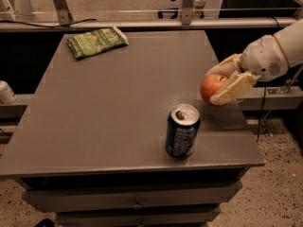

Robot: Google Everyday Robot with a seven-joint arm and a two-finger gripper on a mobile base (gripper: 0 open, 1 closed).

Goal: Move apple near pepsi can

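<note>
The red-orange apple (211, 87) is held between the cream fingers (233, 87) of my gripper (222, 82), which reaches in from the right on a white arm. The apple hangs a little above the table's right side. The dark blue pepsi can (182, 131) with a silver top stands upright near the table's front right, just below and left of the apple, with a small gap between them.
A flat green snack bag (97, 41) lies at the table's far left. The grey table (104, 108) has drawers under its front edge. Metal rails and frame legs run behind the table. A pale object (5, 91) sits off the left edge.
</note>
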